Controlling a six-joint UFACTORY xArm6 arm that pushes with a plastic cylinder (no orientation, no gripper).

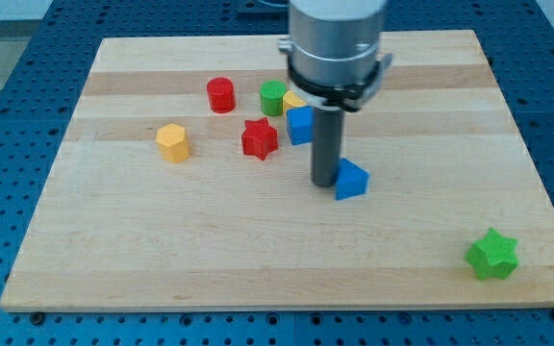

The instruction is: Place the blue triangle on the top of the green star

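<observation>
Tip touching blue triangle, green star well apart.

Setting: robotics laboratory bench. Evidence: a blue metal table surface drilled with a regular grid of mounting holes, showing on the left, right and near sides of a pale wooden board made of glued planks. A grey cylindrical robot arm housing descends from the far side, ending in a dark rod; my tip rests on the board. Small coloured test blocks lie scattered over the wood. Grey floor shows at the far left corner.
</observation>
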